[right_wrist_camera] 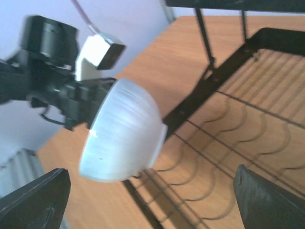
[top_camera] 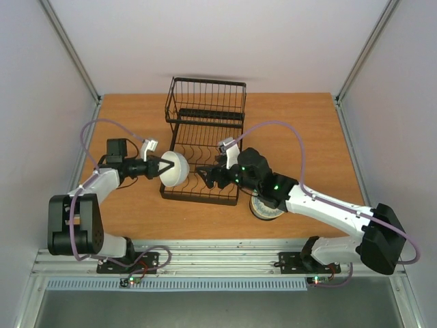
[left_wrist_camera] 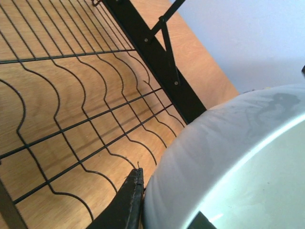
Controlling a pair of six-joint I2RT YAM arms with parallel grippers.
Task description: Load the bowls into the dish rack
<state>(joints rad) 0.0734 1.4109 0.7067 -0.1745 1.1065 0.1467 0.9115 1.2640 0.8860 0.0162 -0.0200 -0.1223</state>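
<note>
White bowl (top_camera: 177, 169) on edge in clamped left hand (top_camera: 164, 168), base toward dish rack (top_camera: 203, 113).

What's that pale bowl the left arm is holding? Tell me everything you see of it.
The bowl is small, round and plain whitish, smooth and glossy like glazed ceramic. It is tipped on its side, domed underside toward the dish rack, mouth toward the left gripper, which clamps its rim. It hangs at the rack's left edge; whether it touches the wire is unclear.
</note>
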